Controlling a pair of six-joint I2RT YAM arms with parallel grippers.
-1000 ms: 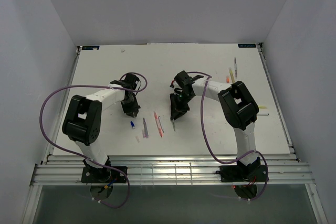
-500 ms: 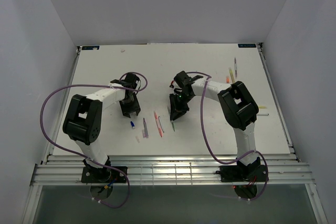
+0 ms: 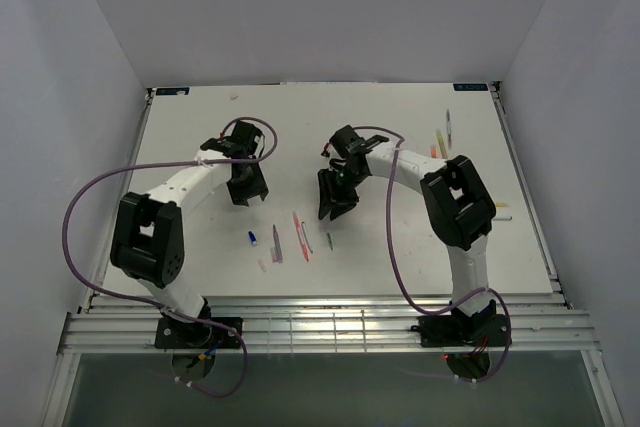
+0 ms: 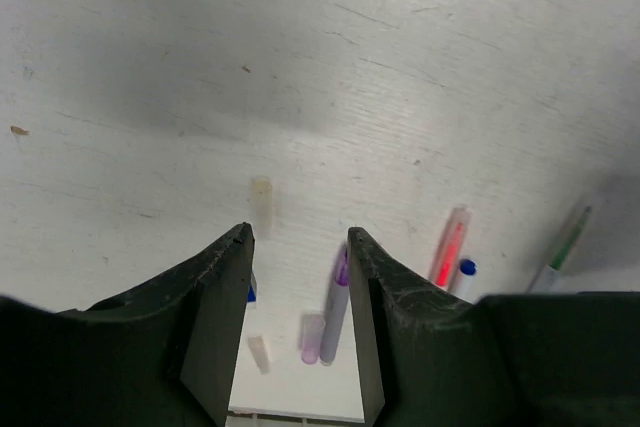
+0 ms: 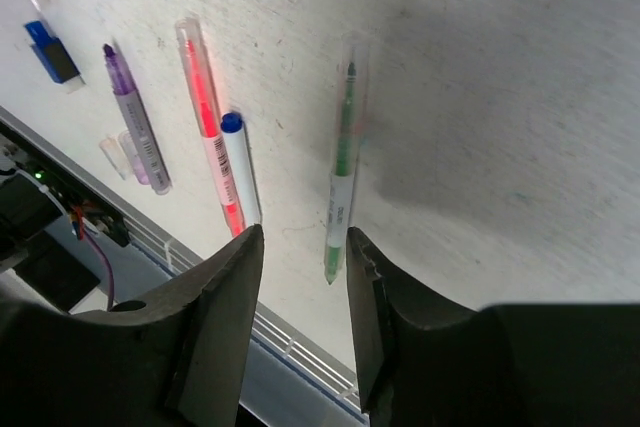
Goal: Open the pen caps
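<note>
Left hand hangs fingers-down over the table, jaws apart, nothing held; arm arcs in from the left. Right hand same: parted, empty, above the green pen. Loose pen caps lie below the left hand by the purple pen.

White tabletop, scuffed, evenly lit, soft shadows. Plain pale lilac-grey panels enclose it: back wall, left wall, right wall. Slotted aluminium rails line the near edge; grey floor below.
</note>
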